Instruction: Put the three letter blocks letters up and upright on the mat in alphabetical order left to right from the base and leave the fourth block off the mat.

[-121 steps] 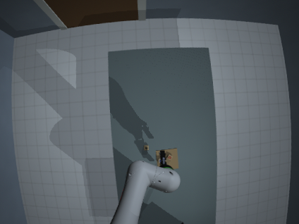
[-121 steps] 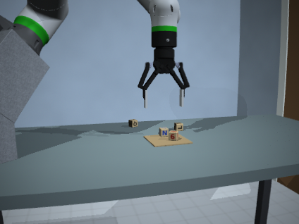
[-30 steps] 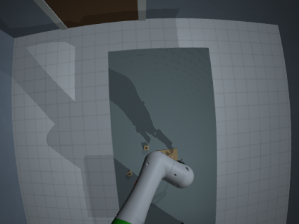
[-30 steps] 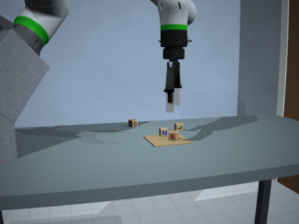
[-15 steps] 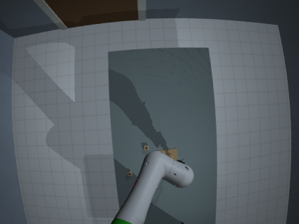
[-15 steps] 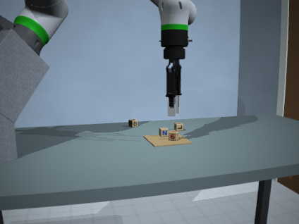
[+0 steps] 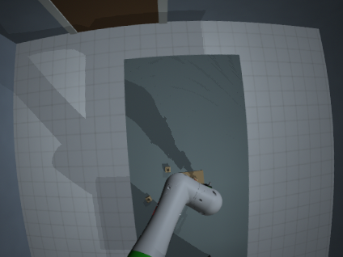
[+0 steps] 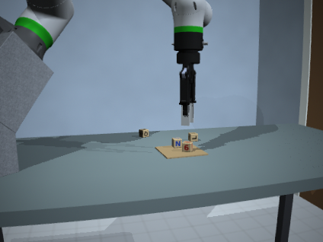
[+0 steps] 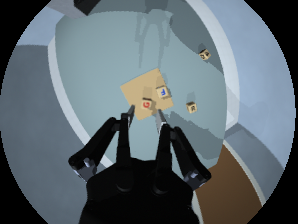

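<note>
Pale fingertips on a black gripper (image 7: 208, 185) (image 8: 188, 121) (image 9: 145, 112), parted partway, nothing pinched; they hang in the air above the blocks. Below: tan mat (image 7: 200, 174) (image 8: 171, 153) (image 9: 137, 87), flat on the table (image 8: 114, 183) (image 9: 90, 65) (image 7: 202, 109). Two blocks on it, apart: red-marked block (image 8: 187, 147) (image 9: 146, 104), red 6 on one side; blue-marked block (image 8: 177, 143) (image 9: 162, 92), blue N on one side. Off the mat, near it, a dark-marked block (image 7: 167, 170) (image 8: 193, 137) (image 9: 192, 107). Farther out, toward the robot's base, the outlying block (image 7: 149, 199) (image 8: 144, 133) (image 9: 204, 54). Top letters too small to read surely.
</note>
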Robot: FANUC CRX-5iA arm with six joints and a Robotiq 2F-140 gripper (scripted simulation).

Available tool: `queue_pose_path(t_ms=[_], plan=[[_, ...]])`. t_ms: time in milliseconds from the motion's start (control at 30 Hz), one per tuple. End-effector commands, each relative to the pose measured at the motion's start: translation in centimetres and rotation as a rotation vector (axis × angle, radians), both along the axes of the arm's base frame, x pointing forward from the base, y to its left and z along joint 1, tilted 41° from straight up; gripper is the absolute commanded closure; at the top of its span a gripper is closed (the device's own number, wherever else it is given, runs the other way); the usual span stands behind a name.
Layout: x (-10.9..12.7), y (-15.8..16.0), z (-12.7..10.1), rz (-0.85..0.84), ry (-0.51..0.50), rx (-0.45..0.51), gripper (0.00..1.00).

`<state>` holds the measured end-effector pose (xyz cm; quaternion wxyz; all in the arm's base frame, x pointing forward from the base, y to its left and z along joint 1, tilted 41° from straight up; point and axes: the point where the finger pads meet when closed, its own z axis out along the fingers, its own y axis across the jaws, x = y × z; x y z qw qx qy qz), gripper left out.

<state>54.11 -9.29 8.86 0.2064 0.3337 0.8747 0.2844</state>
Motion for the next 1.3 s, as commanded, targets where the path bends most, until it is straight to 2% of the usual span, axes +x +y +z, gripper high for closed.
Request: queue_pose_path(t_ms=[0, 633, 1267], plan=[[0.0, 0.0, 0.0, 0.0, 0.0, 0.0, 0.64], [0.2, 0.1, -0.2, 0.0, 0.0, 0.0, 0.64], [1.4, 0.9, -1.8, -0.001, 0.0, 0.0, 0.64]])
